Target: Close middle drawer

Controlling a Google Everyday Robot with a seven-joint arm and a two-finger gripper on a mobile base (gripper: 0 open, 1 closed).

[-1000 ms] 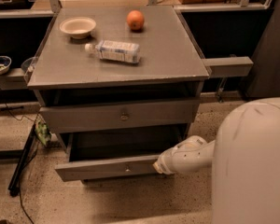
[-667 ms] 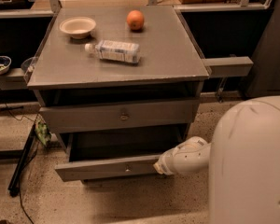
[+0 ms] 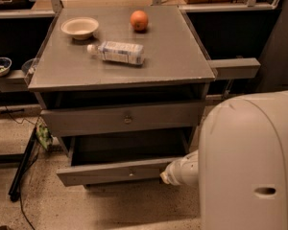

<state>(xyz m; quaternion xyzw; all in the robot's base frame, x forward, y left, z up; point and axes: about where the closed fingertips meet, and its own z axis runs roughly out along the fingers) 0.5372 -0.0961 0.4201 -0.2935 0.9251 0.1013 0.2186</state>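
The middle drawer [image 3: 115, 172] is pulled out of the grey cabinet, with its flat front and small round knob facing me and its inside in shadow. The top drawer [image 3: 125, 119] above it sits nearly flush. The lowest drawer is hidden beneath the open one. My gripper [image 3: 166, 175] is at the end of the white arm, against the right end of the middle drawer's front panel.
On the cabinet top [image 3: 182, 56] lie a cream bowl [image 3: 79, 27], an orange [image 3: 139, 20] and a plastic bottle [image 3: 117, 52] on its side. My white body [image 3: 252, 162] fills the lower right. A black stand leg [image 3: 24, 164] and cables lie on the floor at the left.
My body and arm have shifted a little to the left, towards the cabinet. The middle drawer stands about as far out as before.
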